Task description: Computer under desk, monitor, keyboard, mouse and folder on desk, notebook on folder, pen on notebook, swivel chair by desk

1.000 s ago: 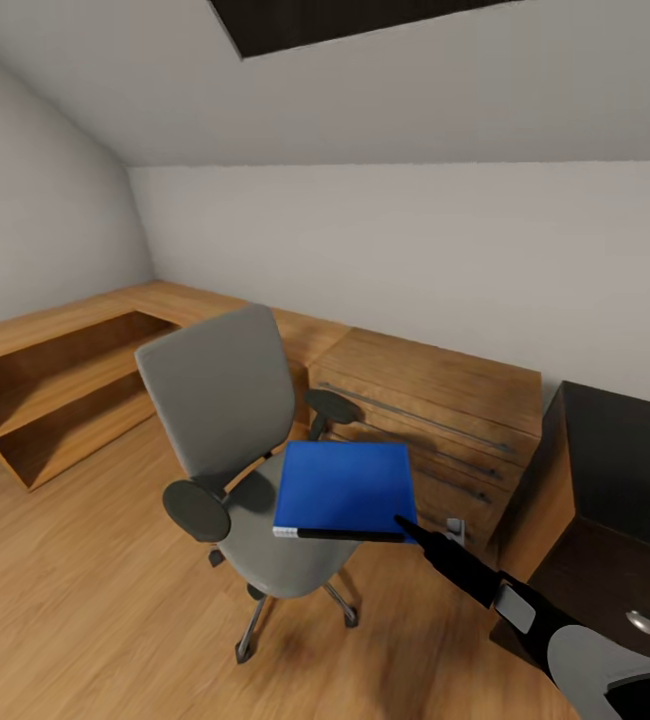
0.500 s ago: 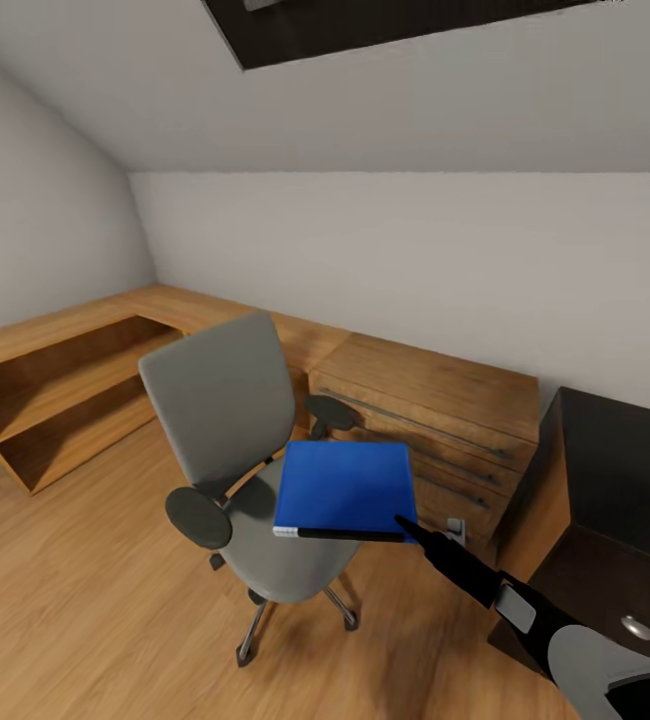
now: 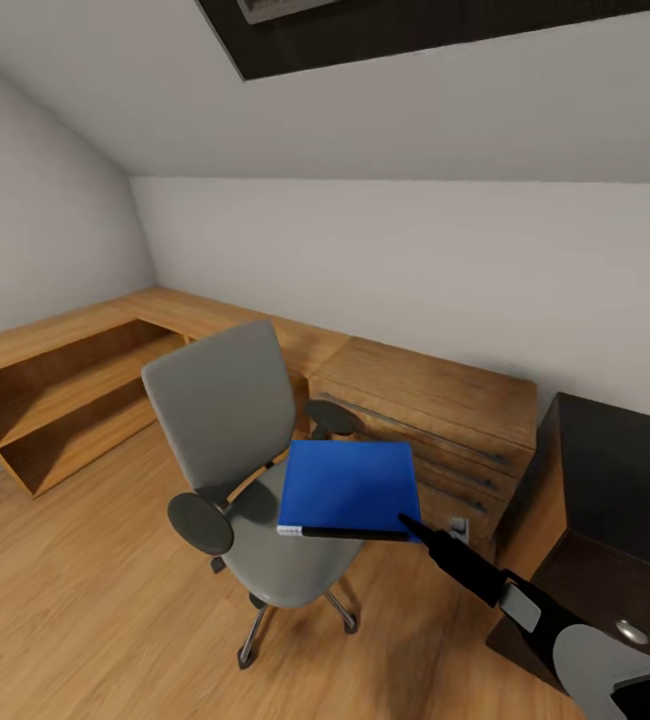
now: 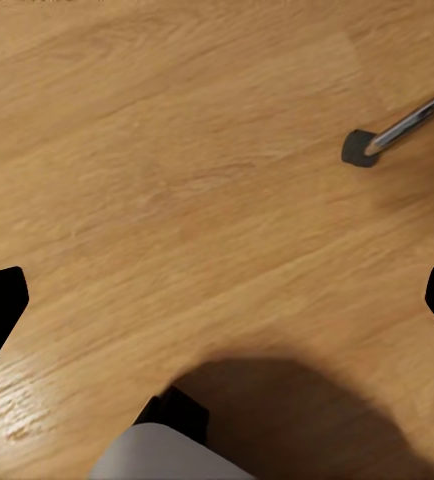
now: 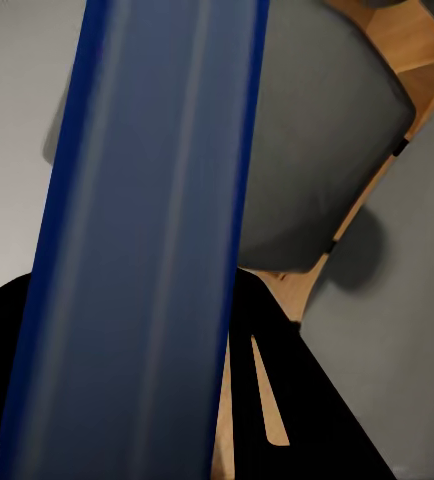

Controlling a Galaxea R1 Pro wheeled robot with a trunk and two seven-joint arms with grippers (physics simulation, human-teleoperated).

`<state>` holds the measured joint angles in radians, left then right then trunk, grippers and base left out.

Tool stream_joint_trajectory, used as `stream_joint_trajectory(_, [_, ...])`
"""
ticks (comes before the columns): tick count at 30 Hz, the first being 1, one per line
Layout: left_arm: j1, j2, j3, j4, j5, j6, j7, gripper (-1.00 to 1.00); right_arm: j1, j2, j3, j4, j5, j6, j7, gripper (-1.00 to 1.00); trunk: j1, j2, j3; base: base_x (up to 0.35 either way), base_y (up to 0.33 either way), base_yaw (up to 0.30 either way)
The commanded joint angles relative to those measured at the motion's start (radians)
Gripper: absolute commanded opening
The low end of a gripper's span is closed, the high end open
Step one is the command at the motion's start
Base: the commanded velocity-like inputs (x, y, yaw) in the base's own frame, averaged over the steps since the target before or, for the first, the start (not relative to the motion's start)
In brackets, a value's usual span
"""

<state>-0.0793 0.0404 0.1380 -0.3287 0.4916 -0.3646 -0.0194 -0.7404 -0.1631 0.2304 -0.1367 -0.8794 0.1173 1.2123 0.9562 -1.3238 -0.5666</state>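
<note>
A bright blue folder, flat and rectangular with a dark near edge and a white spine end, hangs level in the air above the grey seat of the swivel chair, pinched at its near right corner by the right claw, whose fingers are closed on that edge. The board looks stiff and light, holding flat from a single corner grip, though its smooth cover could slip or swing; a hold nearer the middle of an edge would likely steady it. In the left wrist view the left claw stands wide over bare wood floor. Behind the chair run low oak drawers; the black tabletop lies at right.
</note>
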Motion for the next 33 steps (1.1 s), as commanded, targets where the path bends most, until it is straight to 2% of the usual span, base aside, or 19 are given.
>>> stream_joint_trajectory(1, [0.000,0.000,-0.002,0.000,0.009,-0.002,-0.002,1.00,-0.001,-0.001,0.008,-0.001,-0.010,0.015,0.003,-1.00,-0.004,0.007,0.002,0.000,0.000,0.000])
stream_joint_trajectory(19, [0.000,-0.002,-0.002,0.000,0.009,-0.002,-0.002,1.00,-0.001,-0.018,0.009,-0.079,-0.009,0.145,0.001,-1.00,-0.073,0.133,0.059,0.000,0.000,0.000])
stream_joint_trajectory(28, [0.000,-0.004,-0.002,0.000,0.009,-0.001,-0.002,1.00,-0.001,-0.039,0.009,-0.122,-0.004,0.229,-0.010,-1.00,-0.107,0.196,0.087,0.000,0.000,0.000])
stream_joint_trajectory(31, [0.000,-0.004,-0.002,0.000,0.009,-0.001,-0.002,1.00,-0.001,-0.057,0.009,-0.143,-0.004,0.255,-0.032,-1.00,-0.119,0.217,0.096,0.000,0.000,0.000])
stream_joint_trajectory(33, [0.000,-0.004,-0.002,0.000,0.009,-0.001,-0.002,1.00,-0.001,-0.078,0.009,-0.178,-0.006,0.278,-0.045,-1.00,-0.127,0.231,0.103,0.000,0.000,0.000])
